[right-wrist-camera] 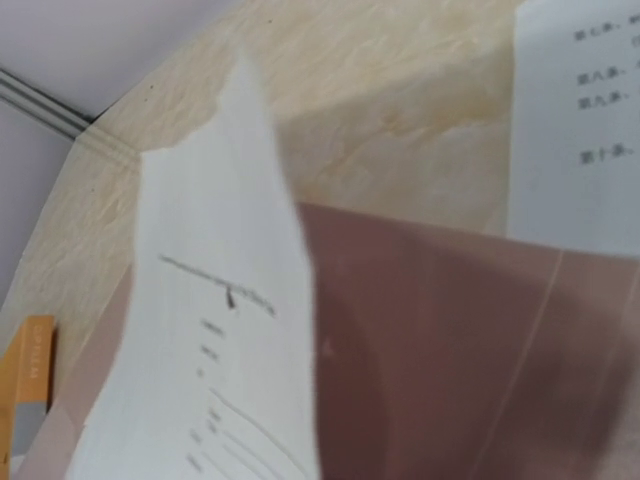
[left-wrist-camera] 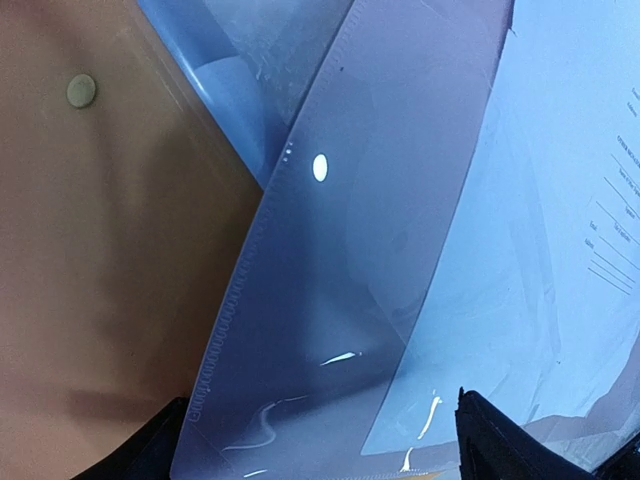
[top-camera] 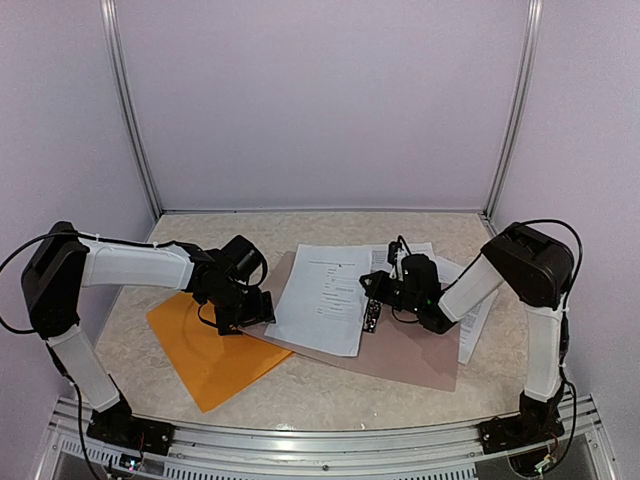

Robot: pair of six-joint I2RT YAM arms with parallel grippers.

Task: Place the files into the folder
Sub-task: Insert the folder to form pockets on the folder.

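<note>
Loose files [top-camera: 325, 295] on brownish plastic folder mid-table, just right of orange folder [top-camera: 205, 355]. Right gripper [top-camera: 378, 300] pressed together at top sheet's right edge, grip itself unclear. Left gripper [top-camera: 252, 310] spread wide over folder's clear flap [left-wrist-camera: 330, 300]. Likely trouble: flap dropping shut, thin sheet buckling at folder mouth.

Orange folder [top-camera: 205, 355] lies left of white files [top-camera: 325, 295].

I see a flat orange plastic folder [left-wrist-camera: 100, 280] with a round snap stud [left-wrist-camera: 80, 90] at left, a translucent grey plastic flap [left-wrist-camera: 330, 300] crossing diagonally and a white printed paper sheet [left-wrist-camera: 570, 180] at right; my left gripper [left-wrist-camera: 320, 440] straddles the flap, dark fingertips [left-wrist-camera: 500, 445] wide apart
</note>
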